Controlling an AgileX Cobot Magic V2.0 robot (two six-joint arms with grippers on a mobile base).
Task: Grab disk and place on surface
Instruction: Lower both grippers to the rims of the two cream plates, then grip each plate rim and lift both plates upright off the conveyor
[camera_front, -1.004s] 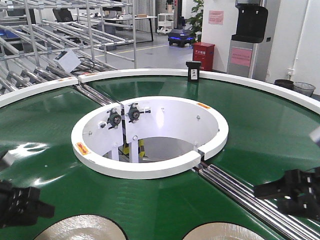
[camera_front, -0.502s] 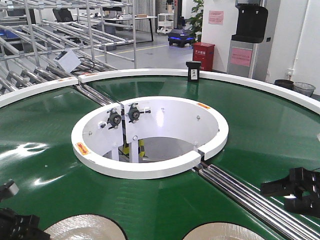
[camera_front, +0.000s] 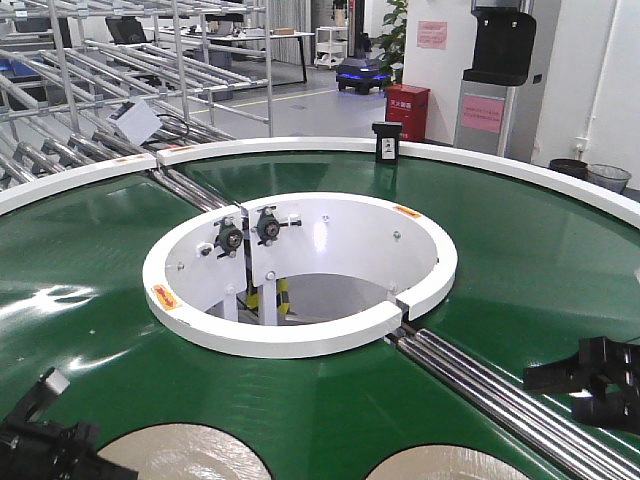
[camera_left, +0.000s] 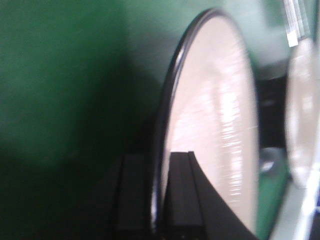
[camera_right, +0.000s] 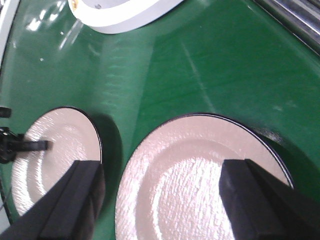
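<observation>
Two cream disks with thin black rims lie on the green conveyor belt (camera_front: 90, 250). My left gripper (camera_left: 157, 200) is shut on the rim of the left disk (camera_left: 215, 115), one black finger (camera_left: 131, 195) under it and one above. In the front view that gripper (camera_front: 50, 440) sits at the edge of the left disk (camera_front: 180, 455). The right wrist view shows its finger lying on the left disk (camera_right: 55, 150). My right gripper (camera_right: 165, 200) hangs open over the right disk (camera_right: 200, 175). The dark grey tabletop surface is out of view.
A white inner ring (camera_front: 300, 335) circles the belt's central opening. Steel rollers (camera_front: 500, 400) cross the belt in front of my right gripper (camera_front: 590, 385). A small black box (camera_front: 386, 142) stands on the white outer rim. Metal racks (camera_front: 100, 60) fill the back left.
My left gripper has come down, moved right and closed on the left disk's rim. The right gripper moved slightly, at about the same height. The left disk shifted a little to the right.
</observation>
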